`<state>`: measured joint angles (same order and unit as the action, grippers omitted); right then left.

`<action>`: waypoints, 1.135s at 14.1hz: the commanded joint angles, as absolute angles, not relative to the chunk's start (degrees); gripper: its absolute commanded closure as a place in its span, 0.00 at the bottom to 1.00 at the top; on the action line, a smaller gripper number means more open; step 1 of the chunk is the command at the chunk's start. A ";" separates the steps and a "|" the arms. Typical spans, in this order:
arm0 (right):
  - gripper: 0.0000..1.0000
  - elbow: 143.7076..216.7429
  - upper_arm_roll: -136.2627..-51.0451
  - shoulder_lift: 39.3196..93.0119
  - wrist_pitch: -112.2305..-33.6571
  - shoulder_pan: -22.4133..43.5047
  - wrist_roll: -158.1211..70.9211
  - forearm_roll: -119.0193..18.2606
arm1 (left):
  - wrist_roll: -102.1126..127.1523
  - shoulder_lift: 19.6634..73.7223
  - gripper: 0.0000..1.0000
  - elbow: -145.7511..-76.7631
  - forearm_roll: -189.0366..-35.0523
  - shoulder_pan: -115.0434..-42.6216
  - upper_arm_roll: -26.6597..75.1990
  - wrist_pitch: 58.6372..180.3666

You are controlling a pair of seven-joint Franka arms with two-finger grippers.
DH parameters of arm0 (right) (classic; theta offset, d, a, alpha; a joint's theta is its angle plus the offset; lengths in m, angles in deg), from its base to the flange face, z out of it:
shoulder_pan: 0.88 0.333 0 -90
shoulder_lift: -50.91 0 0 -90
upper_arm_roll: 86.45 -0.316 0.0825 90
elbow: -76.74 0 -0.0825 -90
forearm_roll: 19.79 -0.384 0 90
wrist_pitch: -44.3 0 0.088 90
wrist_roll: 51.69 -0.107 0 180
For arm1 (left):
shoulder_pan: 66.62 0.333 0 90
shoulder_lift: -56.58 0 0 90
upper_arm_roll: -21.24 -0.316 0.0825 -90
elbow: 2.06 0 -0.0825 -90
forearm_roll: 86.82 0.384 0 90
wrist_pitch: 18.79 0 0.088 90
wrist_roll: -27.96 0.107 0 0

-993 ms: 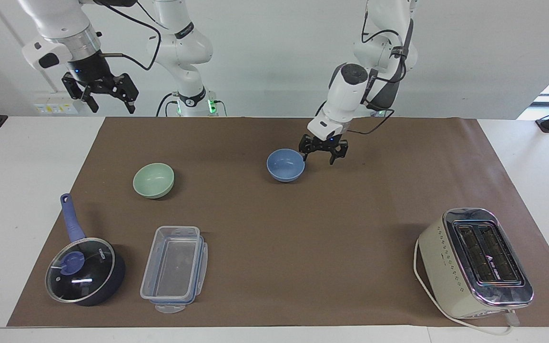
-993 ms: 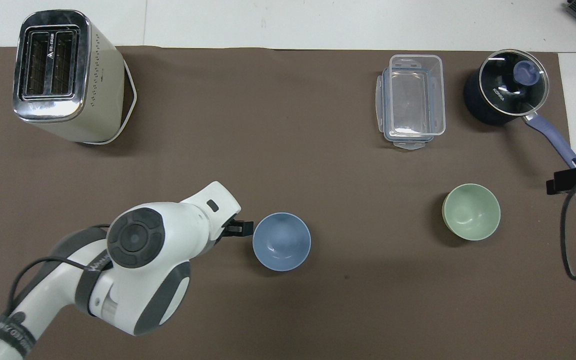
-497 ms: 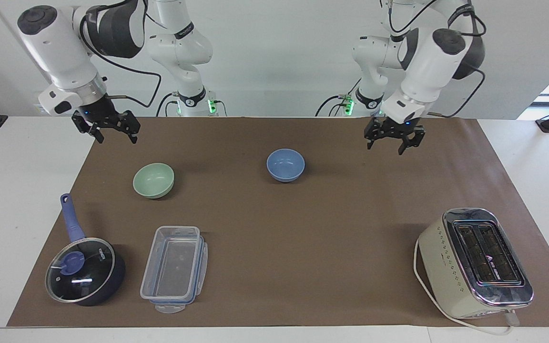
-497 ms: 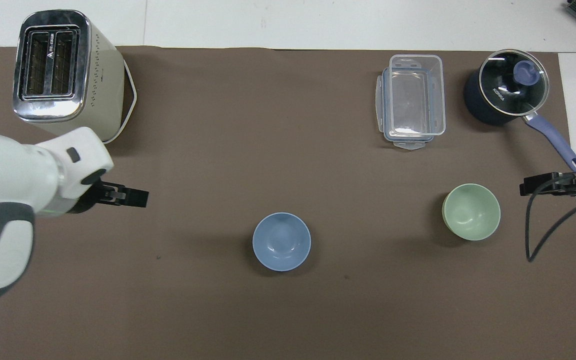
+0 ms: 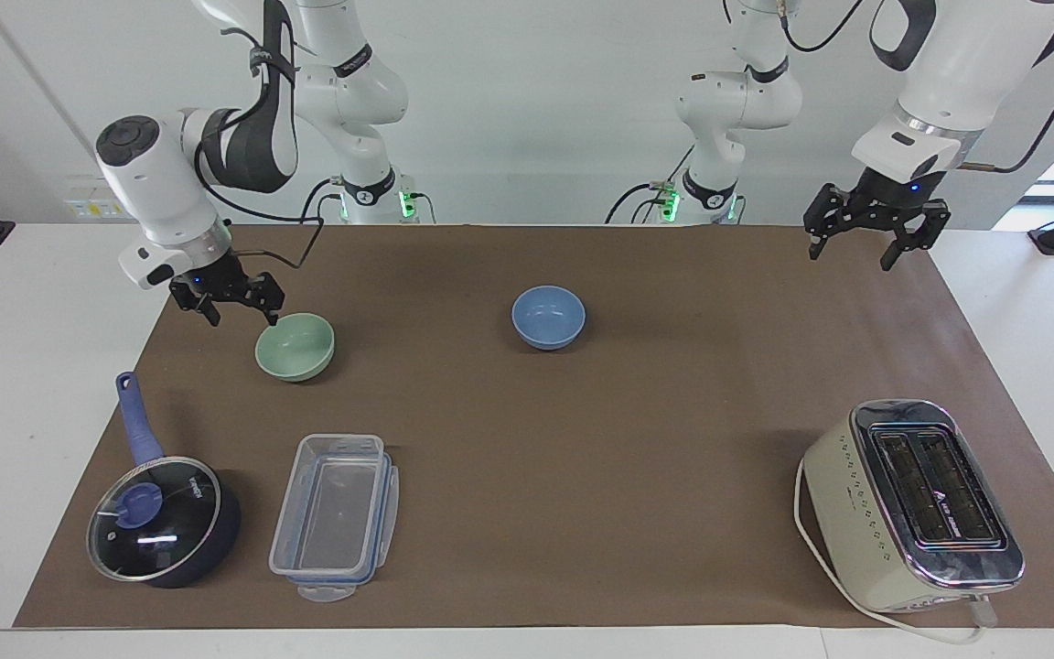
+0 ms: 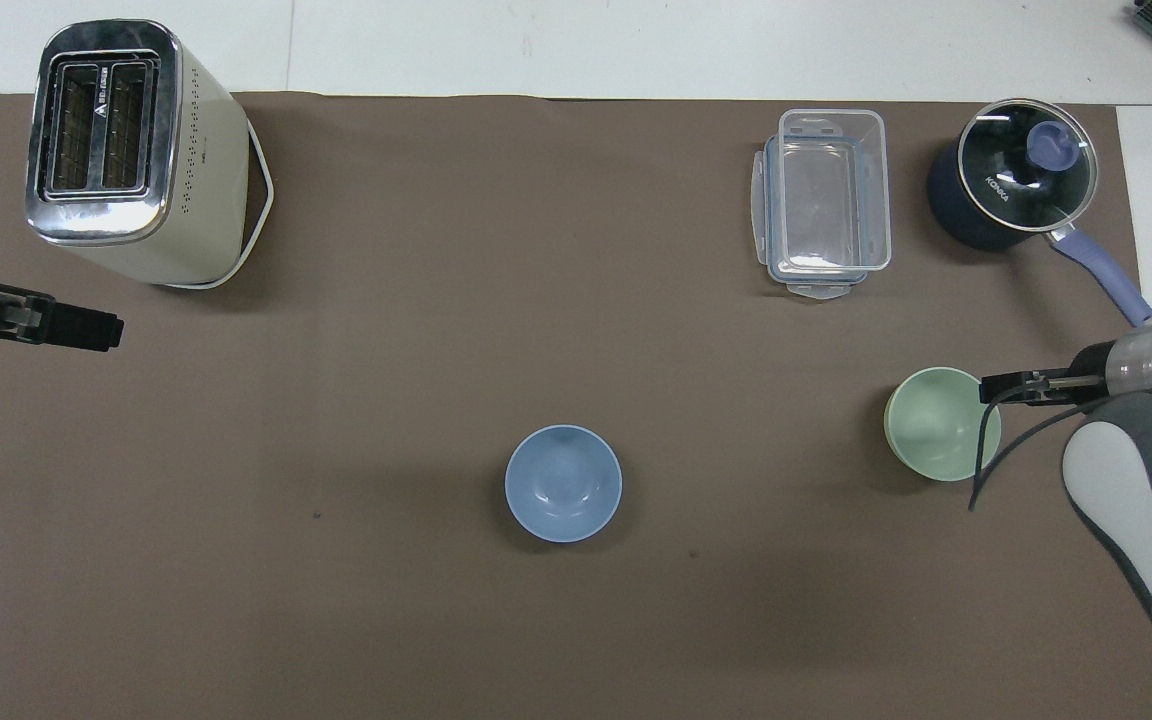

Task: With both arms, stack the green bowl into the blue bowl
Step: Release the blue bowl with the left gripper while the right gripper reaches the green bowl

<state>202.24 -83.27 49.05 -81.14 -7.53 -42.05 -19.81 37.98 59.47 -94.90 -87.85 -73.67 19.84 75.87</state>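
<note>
Facing view first. Small pale mint-green bowl (image 5: 295, 345) sitting upright on the brown mat (image 5: 527, 439), toward the right arm's end of the table. Right gripper (image 5: 240, 313) still well above the table beside it, black fingers spread wide, one fingertip lining up in this view with the bowl's rim on the robots' side, bowl not between the fingers and nothing gripped. Can't tell if that fingertip actually touches. Small periwinkle-blue bowl (image 5: 548, 317) near the middle of the mat, well apart from the green one, nothing in it. Left gripper (image 5: 865, 243) up in the air over the mat's edge at the left arm's end, fingers wide too, holding nothing, well apart from both bowls. Cream toaster (image 5: 911, 503), clear plastic lidded box (image 5: 337, 513) and dark blue saucepan with a glass lid (image 5: 161, 517) all farther from the robots.

Overhead view now. Green bowl (image 6: 942, 423) with right gripper (image 6: 1011, 388) covering its rim on the saucepan (image 6: 1011, 188) side. Blue bowl (image 6: 563, 483) alone mid-mat. Left gripper (image 6: 86, 330) hanging near the toaster (image 6: 136, 150), over bare mat.
</note>
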 commanded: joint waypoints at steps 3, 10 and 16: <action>0.00 206.72 -83.46 52.05 -89.28 -9.23 -38.59 -20.49 | 37.90 55.00 0.00 -87.14 -87.26 -73.03 20.63 69.19; 0.00 211.12 -83.46 52.67 -93.33 -10.46 -38.50 -20.58 | 34.39 56.14 0.00 -88.19 -86.82 -72.94 20.54 66.81; 1.00 211.03 -83.46 52.76 -92.89 -10.19 -38.51 -20.58 | 34.29 56.67 0.00 -89.16 -86.82 -72.94 20.54 66.72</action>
